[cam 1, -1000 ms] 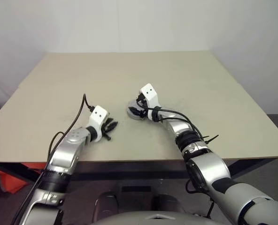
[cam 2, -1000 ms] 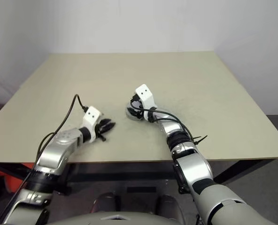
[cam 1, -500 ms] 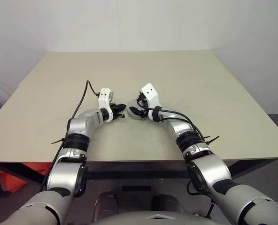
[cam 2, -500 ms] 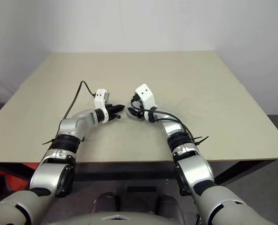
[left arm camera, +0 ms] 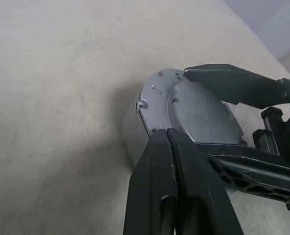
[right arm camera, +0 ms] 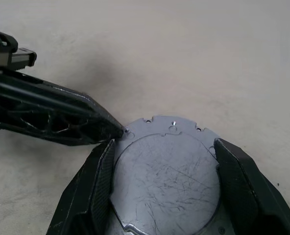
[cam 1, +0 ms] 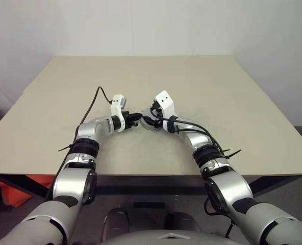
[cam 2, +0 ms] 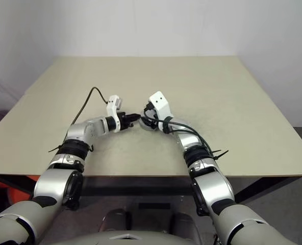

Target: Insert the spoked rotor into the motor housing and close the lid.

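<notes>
On the beige counter, the left tool, its fingers pressed together, touches the edge of the lid at mid-counter. The right tool clasps that dull grey lid on both sides.

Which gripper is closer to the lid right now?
Right. The right gripper has a finger on either side of the lid, holding it; the left gripper, shut, has its tips at the lid's rim.

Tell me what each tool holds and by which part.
The right tool grips the lid by opposite sides of its rim. The left tool is shut with its tip against the lid's edge, holding nothing.
</notes>
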`<state>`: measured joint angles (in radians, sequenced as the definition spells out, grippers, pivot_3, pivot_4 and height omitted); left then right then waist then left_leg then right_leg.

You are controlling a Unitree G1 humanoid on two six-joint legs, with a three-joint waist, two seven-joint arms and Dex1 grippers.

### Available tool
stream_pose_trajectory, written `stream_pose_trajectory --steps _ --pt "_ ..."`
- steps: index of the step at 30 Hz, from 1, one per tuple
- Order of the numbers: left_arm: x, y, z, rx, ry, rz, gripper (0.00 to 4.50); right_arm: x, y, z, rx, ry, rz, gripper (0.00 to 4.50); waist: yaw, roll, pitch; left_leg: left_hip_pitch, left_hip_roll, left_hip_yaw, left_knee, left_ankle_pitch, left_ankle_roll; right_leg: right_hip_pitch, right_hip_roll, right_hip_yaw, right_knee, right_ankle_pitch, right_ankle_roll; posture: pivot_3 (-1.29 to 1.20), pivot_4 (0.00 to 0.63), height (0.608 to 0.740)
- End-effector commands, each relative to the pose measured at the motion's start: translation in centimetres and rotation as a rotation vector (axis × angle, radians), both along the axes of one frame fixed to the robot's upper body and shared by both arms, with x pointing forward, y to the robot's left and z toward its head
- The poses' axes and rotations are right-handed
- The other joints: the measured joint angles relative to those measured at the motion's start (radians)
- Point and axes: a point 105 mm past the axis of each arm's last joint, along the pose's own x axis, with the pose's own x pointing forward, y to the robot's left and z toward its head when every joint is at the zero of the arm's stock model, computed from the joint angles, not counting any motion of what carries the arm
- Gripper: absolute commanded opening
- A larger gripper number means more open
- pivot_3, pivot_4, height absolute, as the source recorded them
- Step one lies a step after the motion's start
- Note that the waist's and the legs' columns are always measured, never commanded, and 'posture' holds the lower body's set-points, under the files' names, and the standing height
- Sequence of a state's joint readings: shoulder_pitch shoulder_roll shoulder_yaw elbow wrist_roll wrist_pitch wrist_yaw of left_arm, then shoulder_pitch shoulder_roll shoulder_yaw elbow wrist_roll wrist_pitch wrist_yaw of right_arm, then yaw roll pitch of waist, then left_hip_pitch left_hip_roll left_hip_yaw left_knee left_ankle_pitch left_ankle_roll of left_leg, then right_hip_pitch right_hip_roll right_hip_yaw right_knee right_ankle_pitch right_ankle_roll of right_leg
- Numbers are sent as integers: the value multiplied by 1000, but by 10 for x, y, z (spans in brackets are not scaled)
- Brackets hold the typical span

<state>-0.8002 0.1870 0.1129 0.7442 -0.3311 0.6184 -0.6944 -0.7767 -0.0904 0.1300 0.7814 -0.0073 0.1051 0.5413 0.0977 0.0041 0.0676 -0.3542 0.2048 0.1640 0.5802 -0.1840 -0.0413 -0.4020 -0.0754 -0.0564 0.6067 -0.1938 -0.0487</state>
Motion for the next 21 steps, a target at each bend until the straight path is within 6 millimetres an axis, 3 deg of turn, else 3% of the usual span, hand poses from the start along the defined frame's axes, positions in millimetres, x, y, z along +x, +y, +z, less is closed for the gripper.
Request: stream_pose_trajectory --steps 1,5,14,17,21 --pt "2 -5 9 2 -17 -17 39 5 -3 21 31 -48 0 3159 0 0 0 0 0 0 0 0 0 0 0 0 0 0 0 0 0 740" --pt "0 -6 9 -4 -13 -25 0 1 3 27 34 -58 38 4429 0 0 0 0 0 0 -1 0 0 0 0 0 -1 0 0 0 0 740" --pt "-5 -9 9 -13 -4 -54 0 -4 2 63 104 -149 57 4473 0 0 0 -1 0 0 -2 0 0 -1 0 0 -1 0 0 0 0 740" --pt "-7 -13 9 -13 -5 -66 0 2 -14 72 179 -77 -29 4473 1 0 0 -1 0 0 -2 0 0 -1 0 0 -1 0 0 0 0 740" --pt "-8 -15 8 -7 -7 -70 0 10 -51 64 378 214 -212 4473 3 0 0 0 -1 0 -2 0 0 0 0 0 -2 0 0 0 0 740"
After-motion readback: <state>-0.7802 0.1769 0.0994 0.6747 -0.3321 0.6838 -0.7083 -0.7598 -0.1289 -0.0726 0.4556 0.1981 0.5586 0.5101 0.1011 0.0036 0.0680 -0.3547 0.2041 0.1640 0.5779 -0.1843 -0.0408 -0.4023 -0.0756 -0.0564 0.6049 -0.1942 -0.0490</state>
